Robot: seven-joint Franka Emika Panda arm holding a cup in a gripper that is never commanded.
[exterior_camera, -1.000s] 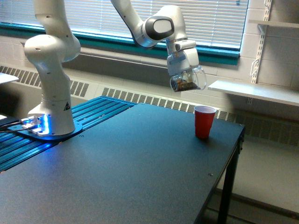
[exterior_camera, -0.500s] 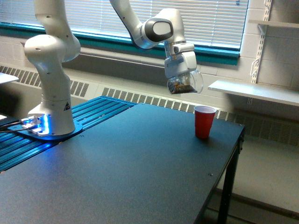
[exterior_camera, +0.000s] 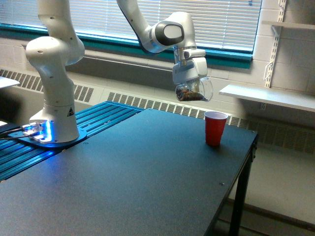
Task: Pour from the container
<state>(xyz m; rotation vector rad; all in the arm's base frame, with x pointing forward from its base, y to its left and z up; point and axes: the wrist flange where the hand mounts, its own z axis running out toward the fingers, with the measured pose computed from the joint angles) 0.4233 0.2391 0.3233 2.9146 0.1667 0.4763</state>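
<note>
Dark worktop [exterior_camera: 147, 167] fills your view. White arm [exterior_camera: 54, 73] based at exterior view's left, reaching across toward window blinds [exterior_camera: 147, 19]. Your pincer [exterior_camera: 189, 78] clamped on glass mug [exterior_camera: 194, 91], held in air well above worktop. Mug tilted, open mouth toward exterior view's right, brown contents visible inside. Red cup [exterior_camera: 215, 128] upright on worktop near far edge, below mug and toward exterior view's right, apart from it.
</note>
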